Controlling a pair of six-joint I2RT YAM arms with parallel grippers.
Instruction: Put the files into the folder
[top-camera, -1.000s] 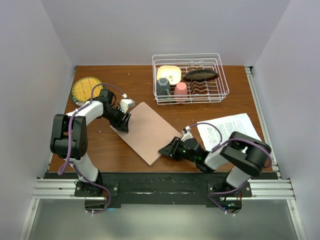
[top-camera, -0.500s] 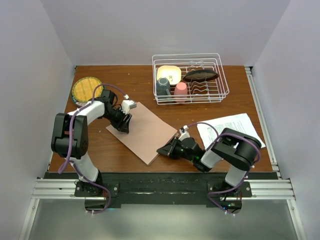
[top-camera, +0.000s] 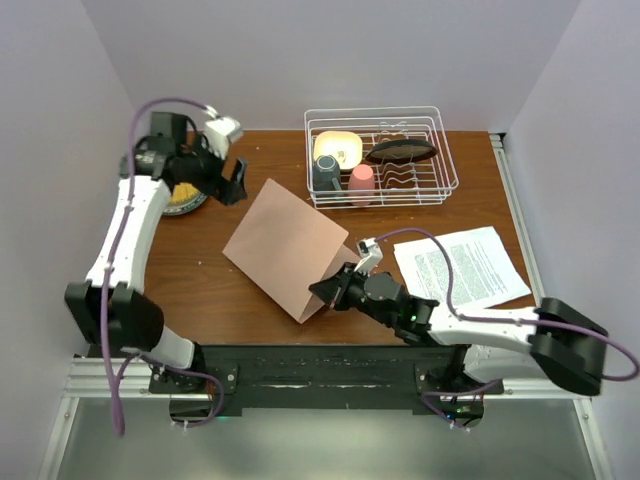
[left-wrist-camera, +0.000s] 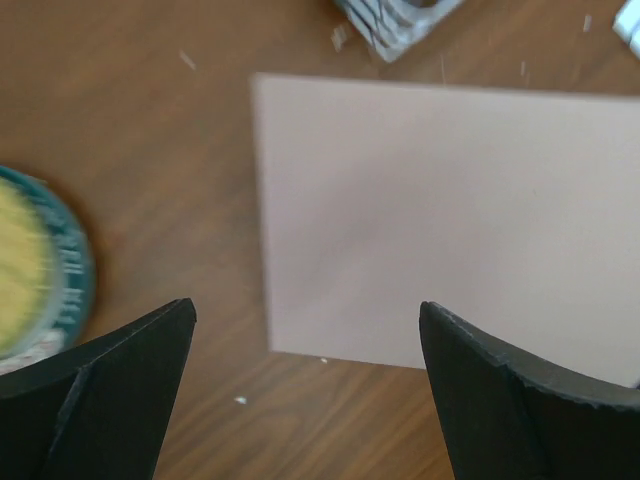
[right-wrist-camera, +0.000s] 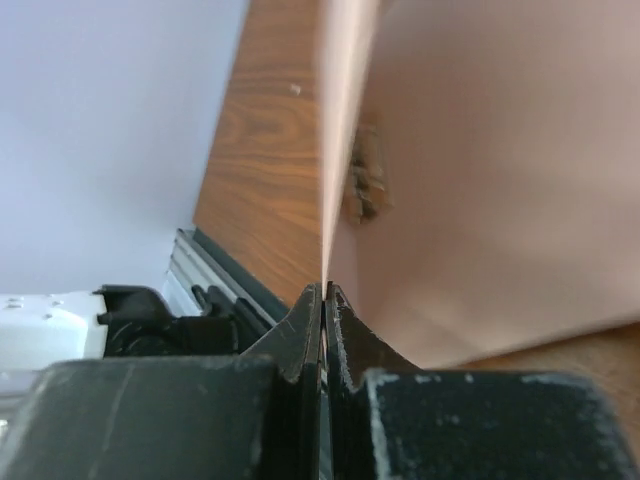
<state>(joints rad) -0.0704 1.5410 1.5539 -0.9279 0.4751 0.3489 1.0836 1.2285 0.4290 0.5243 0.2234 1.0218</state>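
The salmon-pink folder (top-camera: 285, 245) stands partly open in the middle of the table, its top leaf lifted. My right gripper (top-camera: 332, 292) is shut on the right edge of that leaf; in the right wrist view the leaf's edge (right-wrist-camera: 345, 120) runs up from my closed fingers, with the brownish clip (right-wrist-camera: 364, 186) on the inner face. My left gripper (top-camera: 232, 182) is open and raised above the table's back left, clear of the folder (left-wrist-camera: 440, 210). The files (top-camera: 462, 264), white printed sheets, lie flat at the right.
A white wire dish rack (top-camera: 380, 156) with cups and dishes stands at the back. A round yellow plate with a teal rim (top-camera: 180, 192) sits at the back left, also in the left wrist view (left-wrist-camera: 30, 265). Grey walls close three sides.
My left gripper moved off the folder's left part and rose toward the back left. My right gripper lifted the top leaf, so the folder opened up.
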